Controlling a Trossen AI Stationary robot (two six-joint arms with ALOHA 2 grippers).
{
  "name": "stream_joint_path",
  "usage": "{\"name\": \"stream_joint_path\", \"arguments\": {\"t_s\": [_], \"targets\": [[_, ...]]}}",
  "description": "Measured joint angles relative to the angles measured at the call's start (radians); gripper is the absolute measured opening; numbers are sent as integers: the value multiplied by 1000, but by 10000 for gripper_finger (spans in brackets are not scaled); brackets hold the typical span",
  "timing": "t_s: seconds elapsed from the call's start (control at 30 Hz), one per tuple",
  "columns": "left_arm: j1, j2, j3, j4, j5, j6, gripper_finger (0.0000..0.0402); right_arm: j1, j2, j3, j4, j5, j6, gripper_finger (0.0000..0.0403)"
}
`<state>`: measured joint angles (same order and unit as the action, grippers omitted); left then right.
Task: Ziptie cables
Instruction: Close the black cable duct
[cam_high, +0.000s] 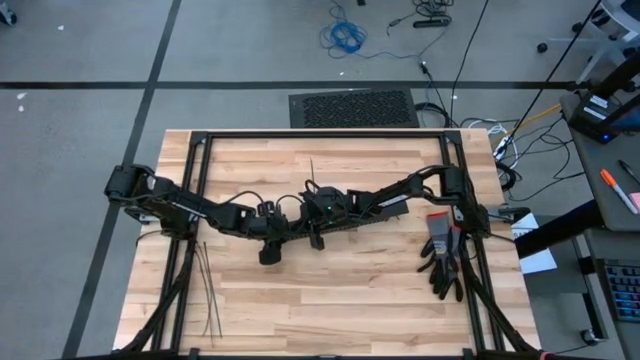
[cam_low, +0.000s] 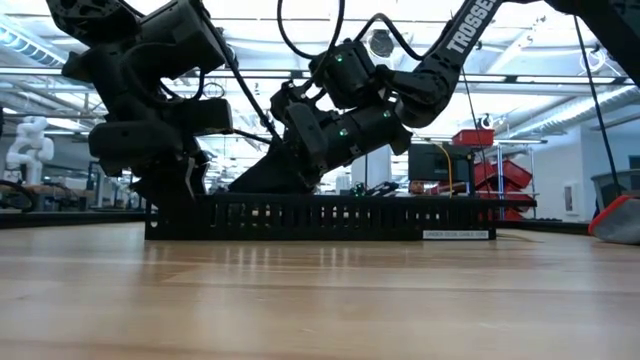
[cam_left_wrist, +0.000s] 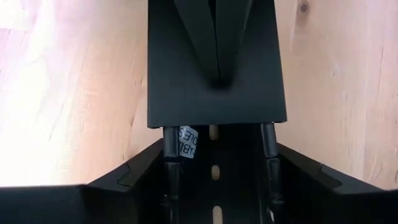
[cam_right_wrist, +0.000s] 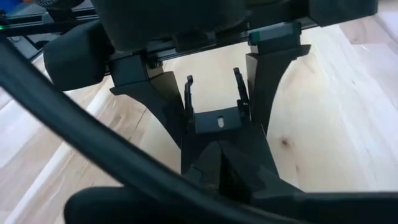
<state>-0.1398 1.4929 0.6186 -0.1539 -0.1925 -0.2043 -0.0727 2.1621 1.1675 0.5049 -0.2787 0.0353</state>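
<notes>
A long black slotted duct (cam_low: 330, 217) lies on the wooden table (cam_high: 350, 300), running left to right under both arms. My left gripper (cam_left_wrist: 217, 146) is at the duct's left end, opening around it. My right gripper (cam_right_wrist: 221, 149) is shut and slants down onto the top of the duct (cam_low: 250, 182), just right of the left gripper. Several zipties (cam_high: 207, 290) lie flat near the table's left near corner. One more thin dark strip (cam_high: 311, 172) lies beyond the grippers. Cables lie on the floor beyond the table. My left gripper has the duct's left end between its two fingers, one finger (cam_left_wrist: 140, 171) outside each side wall (cam_left_wrist: 171, 168). The fingers slant down from the table's left and lie along the duct. The duct rests flat on the table. My right gripper's shut fingers (cam_left_wrist: 217, 43) rest tips-down on the flat black top of the duct (cam_left_wrist: 186, 93), close to its left end. They slant down from the table's right, along the duct. Whether they press on it, I cannot tell.
A pair of dark work gloves (cam_high: 443, 258) lies by the table's right edge. A black metal frame (cam_high: 320, 133) runs around the table. The near half of the tabletop (cam_low: 320, 300) is bare wood.
</notes>
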Motion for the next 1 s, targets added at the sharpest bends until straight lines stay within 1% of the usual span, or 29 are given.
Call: {"name": "stream_joint_path", "arguments": {"t_s": [0.13, 0.3, 0.5, 0.57, 0.67, 0.73, 0.83, 0.9, 1.0], "targets": [[0, 1, 0, 13, 2, 1, 243, 4, -39, -2, -18, 0, -17, 6], [0, 0, 9, 38, 0, 4, 244, 21, -124, -5, -45, -5, -62, 36], [0, -1, 45, 21, 1, 35, 245, 43, -220, -3, -159, 0, -105, 69], [0, -1, 55, 23, 25, 45, 245, 46, -243, -1, -197, 16, -106, 73], [2, 3, 57, 40, 116, 51, 246, 50, -257, -1, -260, 27, -100, 74], [4, 23, 57, 51, 147, 54, 250, 55, -258, -1, -300, 56, -80, 71], [6, 48, 56, 48, 145, 54, 262, 62, -258, -1, -378, 95, -53, 59], [7, 64, 57, 59, 127, 51, 269, 73, -258, -3, -415, 141, -45, 50], [12, 82, 57, 75, 112, 37, 273, 92, -258, -10, -422, 159, -30, 35]]}}
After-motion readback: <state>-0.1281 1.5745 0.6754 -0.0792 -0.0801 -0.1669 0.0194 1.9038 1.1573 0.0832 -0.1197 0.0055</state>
